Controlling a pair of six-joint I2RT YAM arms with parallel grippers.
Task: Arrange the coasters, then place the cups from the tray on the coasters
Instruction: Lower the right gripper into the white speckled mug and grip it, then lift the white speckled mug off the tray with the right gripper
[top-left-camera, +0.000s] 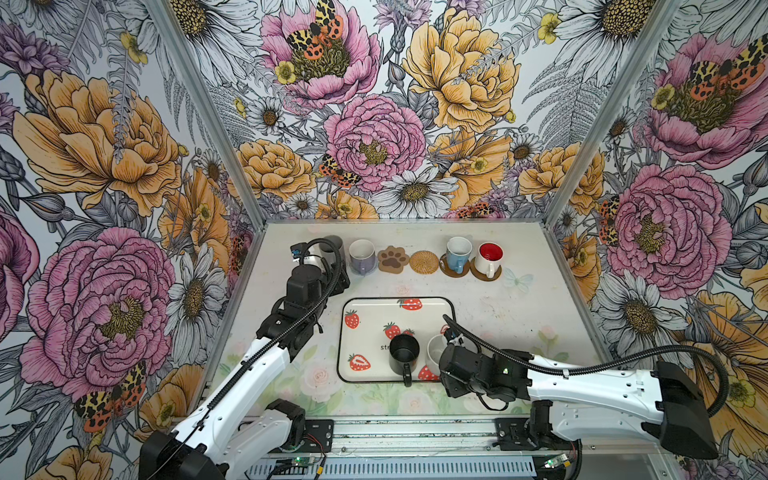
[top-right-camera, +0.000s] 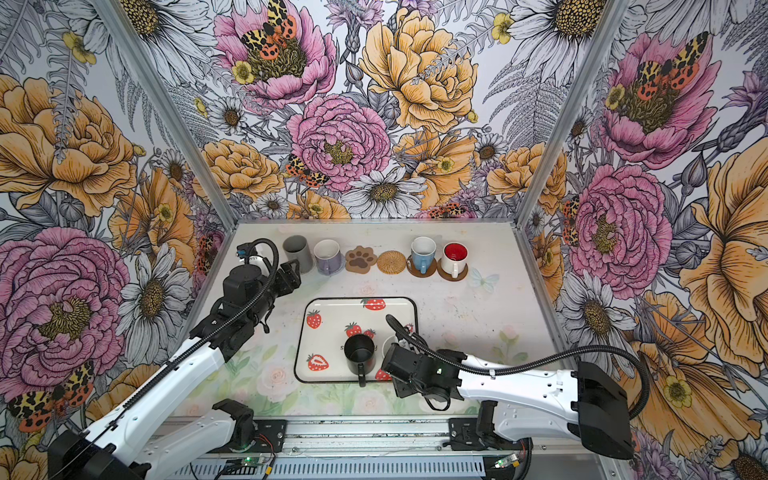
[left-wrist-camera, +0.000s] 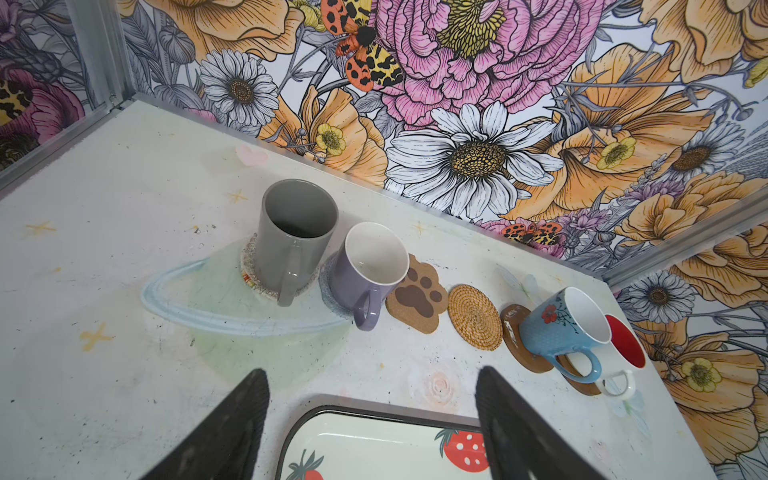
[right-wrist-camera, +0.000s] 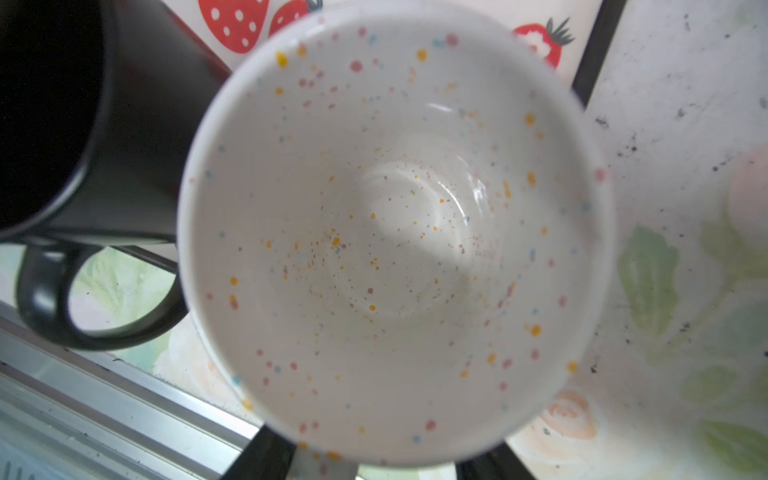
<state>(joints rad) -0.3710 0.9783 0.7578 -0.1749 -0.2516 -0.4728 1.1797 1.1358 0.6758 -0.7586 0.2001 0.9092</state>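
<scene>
The left gripper (left-wrist-camera: 370, 372) gapes wide near the grey cup (left-wrist-camera: 291, 237). The right gripper (right-wrist-camera: 378, 465) straddles the speckled cup (right-wrist-camera: 395, 232) at the near right corner of the tray (top-left-camera: 374, 318) (grip unclear), with the black cup (top-left-camera: 402, 353) just beside it; "str" shows.

Table (top-right-camera: 457, 316), back row, left to right: first mug (top-right-camera: 297, 251) on first coaster (left-wrist-camera: 249, 266); second mug (top-right-camera: 328, 255) on second coaster (left-wrist-camera: 328, 286); third coaster (top-right-camera: 360, 259) and fourth coaster (top-right-camera: 391, 262), bare; third mug (top-right-camera: 423, 253) on fifth coaster (left-wrist-camera: 513, 328); fourth mug (top-right-camera: 454, 257) on sixth coaster (top-left-camera: 482, 276).
Tray (top-right-camera: 328, 345): in front of the row, centre.
In tray, front right corner: fifth mug (top-right-camera: 359, 353) left, sixth mug (right-wrist-camera: 395, 232) right, side by side.
</scene>
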